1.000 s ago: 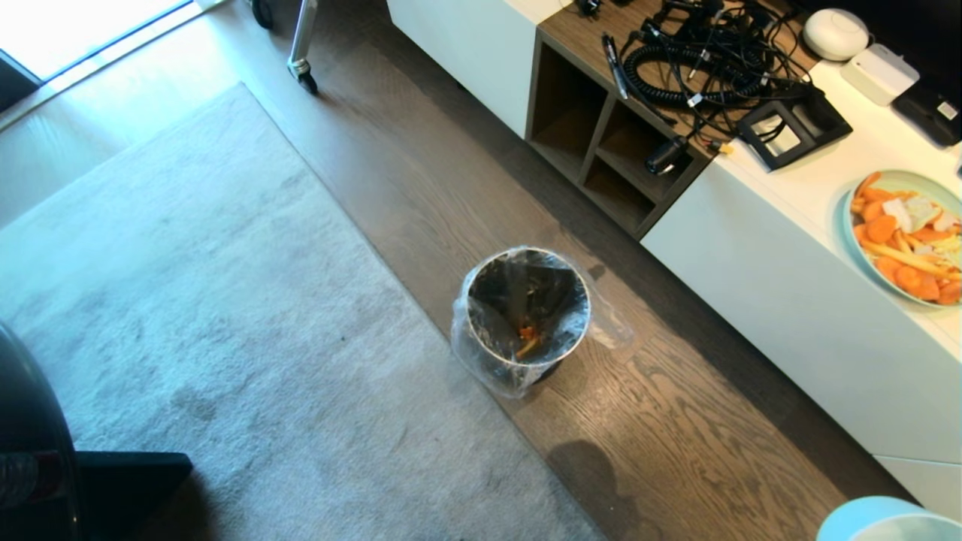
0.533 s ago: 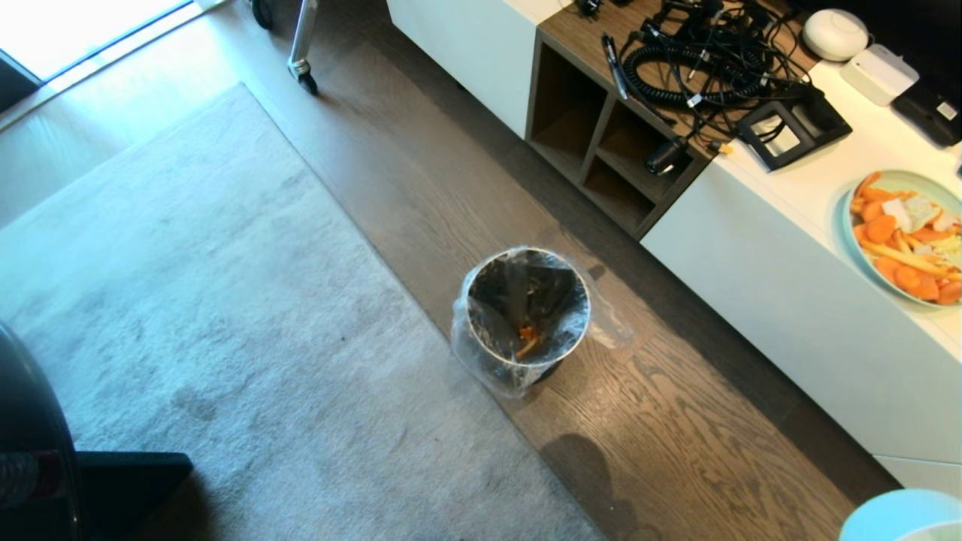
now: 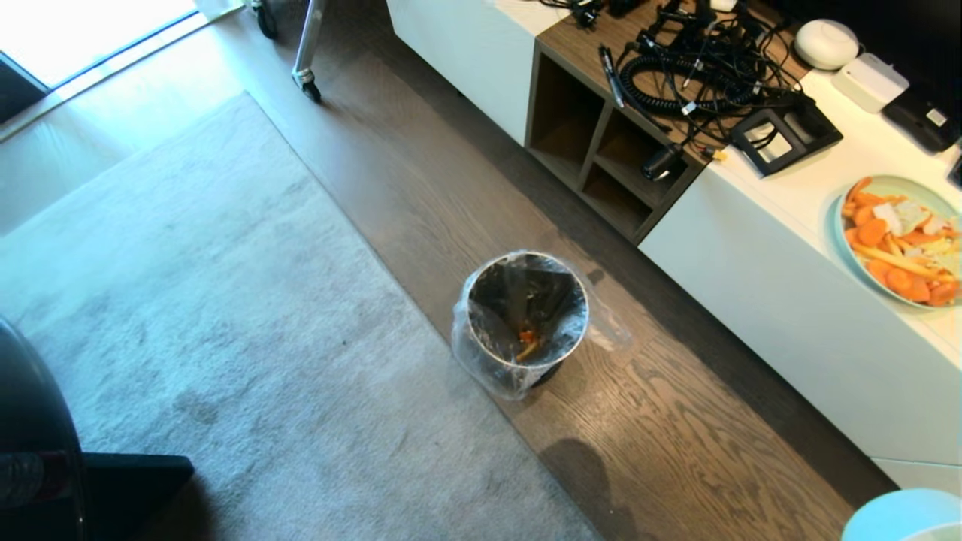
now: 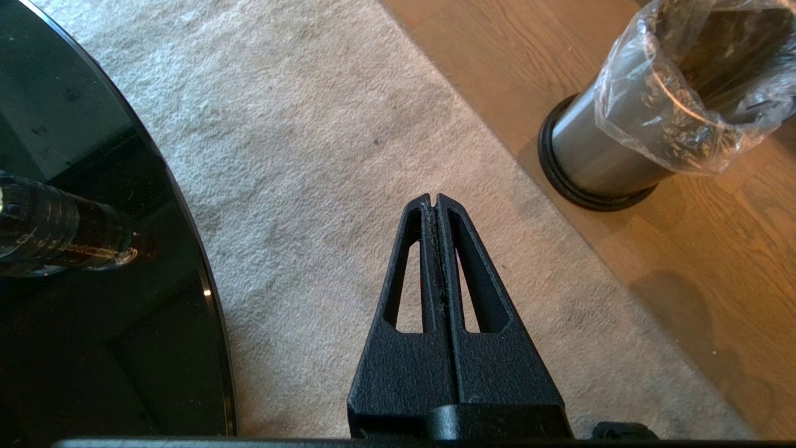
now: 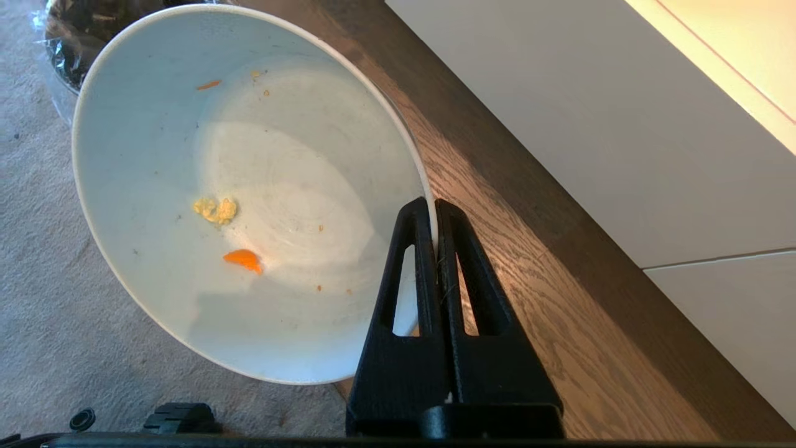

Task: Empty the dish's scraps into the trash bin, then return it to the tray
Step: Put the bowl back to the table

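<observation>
No brand, label or other writing can be read on anything in view.

The right gripper [image 5: 433,208] has its black fingers clamped on the rim of the small round deep white ceramic bowl [image 5: 249,193]. The bowl is tilted, open side toward the wrist camera, and shows in the head view only as a pale sliver at about 5 o'clock [image 3: 902,517]. A few scraps [image 5: 244,258] cling inside it: one orange bit, a pale yellow crumb and some specks.

The small cylindrical brushed-steel trash bin [image 3: 526,319], with a black base ring and clear plastic bag liner, stands on the dark wood floor [image 3: 676,451] at the head view's centre, just beside the edge of the grey carpet [image 3: 225,300]. Orange pieces lie at its bottom.

The left gripper [image 4: 435,202] hangs over the carpet, fingers pressed together and empty, the bin at about 1 o'clock from it.

The wide pale-green plate [image 3: 845,225] heaped with orange pieces rests on the white cabinet [image 3: 789,300] at 3 o'clock.

Compared with a second ago, the whole head view has shifted slightly, and the bowl's sliver has slid further into the corner.
</observation>
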Available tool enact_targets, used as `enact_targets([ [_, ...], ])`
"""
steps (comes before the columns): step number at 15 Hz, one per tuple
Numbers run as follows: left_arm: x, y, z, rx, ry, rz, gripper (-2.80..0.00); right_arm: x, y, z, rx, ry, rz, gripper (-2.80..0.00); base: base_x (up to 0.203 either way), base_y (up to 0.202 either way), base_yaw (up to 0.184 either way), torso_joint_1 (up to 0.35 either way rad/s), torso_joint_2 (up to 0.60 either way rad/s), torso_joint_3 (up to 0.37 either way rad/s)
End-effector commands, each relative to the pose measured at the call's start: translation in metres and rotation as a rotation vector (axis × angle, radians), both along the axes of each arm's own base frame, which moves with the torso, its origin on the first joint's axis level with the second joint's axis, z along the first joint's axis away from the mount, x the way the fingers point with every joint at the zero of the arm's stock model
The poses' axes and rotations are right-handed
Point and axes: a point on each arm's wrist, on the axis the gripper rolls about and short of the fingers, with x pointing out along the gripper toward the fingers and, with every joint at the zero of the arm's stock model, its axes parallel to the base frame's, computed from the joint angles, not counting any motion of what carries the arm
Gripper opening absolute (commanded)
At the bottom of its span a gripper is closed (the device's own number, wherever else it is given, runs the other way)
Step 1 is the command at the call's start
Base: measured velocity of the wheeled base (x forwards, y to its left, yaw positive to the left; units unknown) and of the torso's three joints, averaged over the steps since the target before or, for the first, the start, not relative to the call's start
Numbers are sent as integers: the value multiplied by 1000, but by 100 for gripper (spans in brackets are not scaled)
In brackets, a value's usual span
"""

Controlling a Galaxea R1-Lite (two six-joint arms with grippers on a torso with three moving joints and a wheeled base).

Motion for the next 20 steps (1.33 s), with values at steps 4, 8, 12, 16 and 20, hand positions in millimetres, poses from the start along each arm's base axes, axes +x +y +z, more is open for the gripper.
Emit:
enact_targets([
  [4, 0, 0, 0, -3, -1, 0, -280, 0, 0, 0, -1, 1, 0, -280, 0, 0, 0, 2, 4, 186],
  [8, 0, 0, 0, -3, -1, 0, -280, 0, 0, 0, -1, 1, 0, -280, 0, 0, 0, 1, 4, 200],
  [12, 0, 0, 0, -3, -1, 0, -280, 0, 0, 0, -1, 2, 0, -280, 0, 0, 0, 4, 3, 205],
  [16, 0, 0, 0, -3, -1, 0, -280, 0, 0, 0, -1, 1, 0, -280, 0, 0, 0, 2, 1, 200],
  [20, 0, 0, 0, -4, 0, 0, -280, 0, 0, 0, -1, 2, 0, -280, 0, 0, 0, 0, 0, 201],
])
